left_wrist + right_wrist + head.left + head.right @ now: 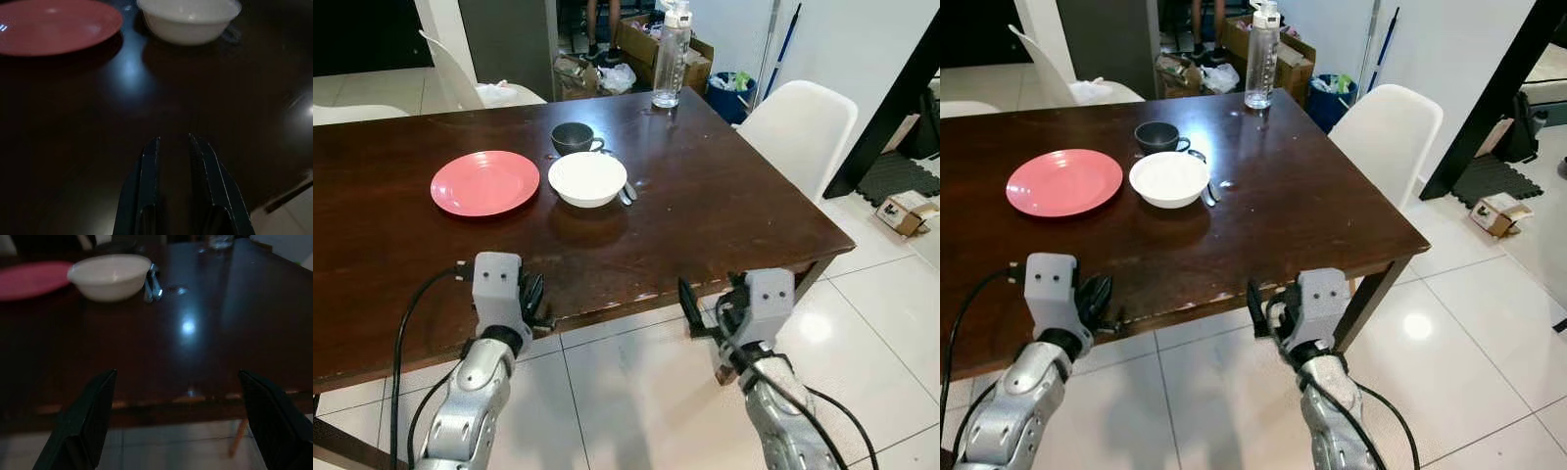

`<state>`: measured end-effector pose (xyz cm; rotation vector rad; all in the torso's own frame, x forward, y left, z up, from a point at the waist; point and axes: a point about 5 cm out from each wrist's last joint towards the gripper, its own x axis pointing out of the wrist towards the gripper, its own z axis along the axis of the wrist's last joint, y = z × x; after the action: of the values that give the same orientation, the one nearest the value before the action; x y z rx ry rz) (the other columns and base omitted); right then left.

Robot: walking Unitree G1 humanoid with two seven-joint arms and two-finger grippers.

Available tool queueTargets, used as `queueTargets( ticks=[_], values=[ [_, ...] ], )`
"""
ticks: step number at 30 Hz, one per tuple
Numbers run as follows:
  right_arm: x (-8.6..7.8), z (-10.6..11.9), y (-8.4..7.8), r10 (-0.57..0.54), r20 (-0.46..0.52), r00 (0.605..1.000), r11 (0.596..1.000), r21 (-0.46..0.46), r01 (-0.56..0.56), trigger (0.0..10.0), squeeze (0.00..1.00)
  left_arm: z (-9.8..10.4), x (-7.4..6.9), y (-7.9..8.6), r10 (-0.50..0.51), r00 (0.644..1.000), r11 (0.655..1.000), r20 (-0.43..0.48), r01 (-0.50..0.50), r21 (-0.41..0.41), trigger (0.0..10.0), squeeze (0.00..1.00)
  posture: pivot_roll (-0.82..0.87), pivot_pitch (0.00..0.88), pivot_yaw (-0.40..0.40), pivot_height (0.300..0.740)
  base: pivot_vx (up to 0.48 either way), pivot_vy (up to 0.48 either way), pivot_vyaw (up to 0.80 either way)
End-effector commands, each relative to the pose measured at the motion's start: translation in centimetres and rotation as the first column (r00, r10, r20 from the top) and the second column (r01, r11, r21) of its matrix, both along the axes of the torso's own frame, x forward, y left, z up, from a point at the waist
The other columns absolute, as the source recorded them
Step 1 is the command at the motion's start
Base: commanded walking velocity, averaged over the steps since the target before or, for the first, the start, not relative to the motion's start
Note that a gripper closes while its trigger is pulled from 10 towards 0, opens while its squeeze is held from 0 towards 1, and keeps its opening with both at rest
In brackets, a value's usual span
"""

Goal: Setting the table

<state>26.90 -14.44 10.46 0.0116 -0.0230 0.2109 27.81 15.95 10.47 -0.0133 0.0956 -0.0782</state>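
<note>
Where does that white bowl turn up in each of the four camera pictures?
Left eye view: white bowl mid-table, right of the pink plate.
Right eye view: bowl again right of the plate.
Left wrist view: bowl at the top edge.
Right wrist view: bowl upper left.
Shared landmark: the pink plate beside it.

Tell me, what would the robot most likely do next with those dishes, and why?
Probably draw both grippers back from the table, leaving the dishes where they are. The right one's fingers are spread wide, and it hangs off the table's near edge, holding nothing. The bowl sits crowded between the pink plate, dark cup and cutlery, so the setting is already laid out.
</note>
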Motion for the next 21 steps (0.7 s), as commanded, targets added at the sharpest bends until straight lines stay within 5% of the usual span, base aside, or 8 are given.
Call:
queueTargets(
  ticks=[1, 7, 13, 15, 16, 21],
  values=[
    [-0.7, -1.1, -0.4, -0.007, -0.029, 1.000, 0.999, -0.036, 0.006, 10.0, 0.00, -0.7, -0.7, 0.8, 0.006, 1.000, 1.000, -0.025, -0.006, 0.024, 10.0, 0.00, -0.13, 0.000, 0.017, 0.740, 0.000, 0.000, 0.00],
    [-3.0, -2.4, -2.4, -0.018, -0.078, 0.997, 0.994, -0.105, 0.010, 10.0, 0.00, -0.7, -4.0, 3.6, -0.069, 0.995, 0.996, -0.069, 0.073, 0.055, 10.0, 0.00, -0.12, 0.000, 0.032, 0.740, 0.000, 0.000, 0.00],
    [-5.7, -6.8, -3.9, -0.067, -0.232, 0.970, 0.988, -0.149, 0.033, 10.0, 0.00, -4.4, -7.6, 5.9, -0.012, 0.974, 0.992, -0.227, 0.040, 0.120, 10.0, 0.00, -0.11, 0.000, 0.045, 0.740, 0.000, 0.000, 0.00],
    [-6.5, -9.2, -4.4, -0.102, -0.320, 0.942, 0.986, -0.156, 0.054, 10.0, 0.00, -7.6, -8.6, 6.8, 0.062, 0.941, 0.991, -0.332, -0.019, 0.130, 10.0, 0.00, -0.10, 0.000, 0.050, 0.740, 0.000, 0.000, 0.00],
    [-6.5, -9.2, -4.4, -0.102, -0.320, 0.942, 0.986, -0.156, 0.054, 10.0, 0.00, -7.6, -8.6, 6.8, 0.062, 0.941, 0.991, -0.332, -0.019, 0.130, 10.0, 0.00, -0.10, 0.000, 0.050, 0.740, 0.000, 0.000, 0.00],
    [-6.8, -13.9, -4.5, -0.144, -0.502, 0.853, 0.979, -0.198, 0.048, 10.0, 0.00, -13.4, -9.0, 6.8, 0.213, 0.826, 0.977, -0.522, -0.178, 0.117, 10.0, 0.00, -0.11, 0.000, 0.057, 0.740, 0.000, 0.000, 0.00]
  ],
)
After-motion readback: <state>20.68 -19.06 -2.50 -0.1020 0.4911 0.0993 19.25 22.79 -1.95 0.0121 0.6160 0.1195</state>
